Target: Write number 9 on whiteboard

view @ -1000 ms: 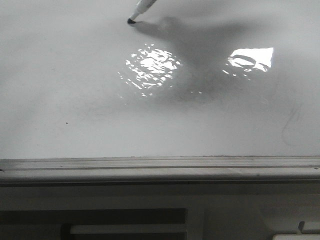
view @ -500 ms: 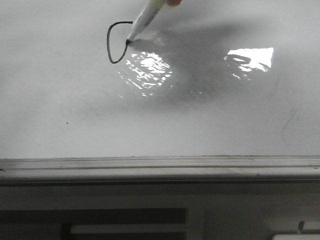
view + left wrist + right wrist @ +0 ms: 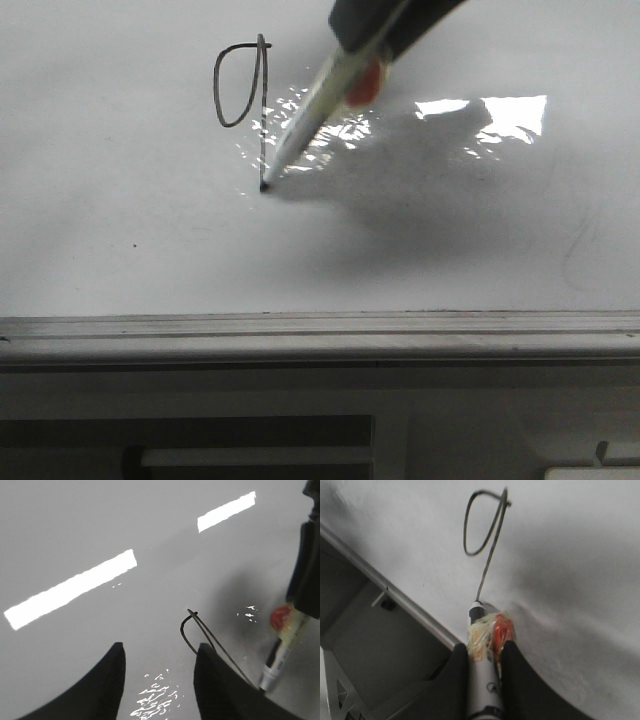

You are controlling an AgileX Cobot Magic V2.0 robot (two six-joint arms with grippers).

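Your right tool (image 3: 482,652) clamped on marker (image 3: 305,125), tip touching whiteboard (image 3: 120,230) at foot of stem. Number 9 (image 3: 245,95) sits upper left of board: narrow loop, long straight stem. Your left tool (image 3: 157,680) hangs over board, fingers spread, holding nothing.

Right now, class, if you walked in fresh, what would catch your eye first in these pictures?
First, the black number 9 drawn on the far part of the whiteboard, a narrow loop with a long stem. Next, the marker slanting down from the right pincer, its tip touching the board at the stem's lower end. Bright glare patches lie beside the figure, and the left pincer hangs open above the board, holding nothing.
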